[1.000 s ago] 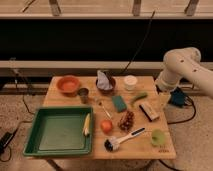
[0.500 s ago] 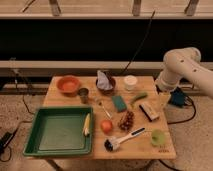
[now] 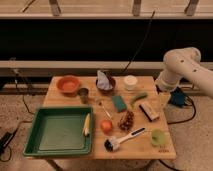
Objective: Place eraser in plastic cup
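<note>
Nothing has visibly moved since the earlier frame: the arm holds the same pose at the right edge and every item on the table [image 3: 70, 102] lies where it did.

Nearest, at the near right corner, stands the plastic cup [image 3: 158, 137] – upright, empty as far as I can see, close to the table's edge. Just left of it lies a dish brush [image 3: 122, 139], its handle pointing toward the cup. Farther back sits the eraser [image 3: 149, 111], flat on the wood, apart from the cup and free of any grasp. Beyond it, at the right edge, the gripper [image 3: 163, 99] hangs near the eraser's far end; whether it is wide or narrow I cannot tell. Left of the eraser sits a teal sponge [image 3: 119, 103], with a white tub [image 3: 130, 82] at the far side.

The risks, as I judge them: the eraser is low and flat, so a shallow pinch could slip off or push it toward the edge. The cup looks light – a release from off-centre, or a nudge from the descending arm, could tip it or knock it off the table. The eraser may also be long for the cup and lean out over the rim.
</note>
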Tool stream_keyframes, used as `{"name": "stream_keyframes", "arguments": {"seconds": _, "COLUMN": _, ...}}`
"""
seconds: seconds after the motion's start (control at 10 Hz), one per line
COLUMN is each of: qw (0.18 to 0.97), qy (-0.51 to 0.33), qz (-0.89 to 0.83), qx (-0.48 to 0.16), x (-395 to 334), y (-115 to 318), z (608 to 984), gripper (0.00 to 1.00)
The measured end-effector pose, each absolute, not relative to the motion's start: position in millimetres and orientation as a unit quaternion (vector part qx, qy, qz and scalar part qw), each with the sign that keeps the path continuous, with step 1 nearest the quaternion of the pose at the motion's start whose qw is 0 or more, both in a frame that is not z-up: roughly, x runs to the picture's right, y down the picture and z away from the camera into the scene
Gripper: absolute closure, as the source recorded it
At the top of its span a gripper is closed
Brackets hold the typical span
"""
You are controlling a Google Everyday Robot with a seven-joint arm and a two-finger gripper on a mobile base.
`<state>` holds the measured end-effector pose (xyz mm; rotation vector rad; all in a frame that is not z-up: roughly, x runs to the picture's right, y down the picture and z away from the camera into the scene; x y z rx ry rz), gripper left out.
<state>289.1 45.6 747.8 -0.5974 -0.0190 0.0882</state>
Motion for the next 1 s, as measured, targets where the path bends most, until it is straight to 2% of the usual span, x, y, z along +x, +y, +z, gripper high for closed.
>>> {"name": "stream_keyframes", "arguments": {"seconds": 0.7, "qw": 0.955, "qy": -0.006, "qz": 0.046, "qx": -0.292, "x": 289.7, "y": 46.6, "z": 749.9, "gripper": 0.2}}
{"name": "stream_keyframes", "arguments": {"seconds": 1.0, "qw": 0.955, "qy": 0.009, "qz": 0.061, "qx": -0.289, "x": 290.5, "y": 64.9, "z": 772.2, "gripper": 0.2}}
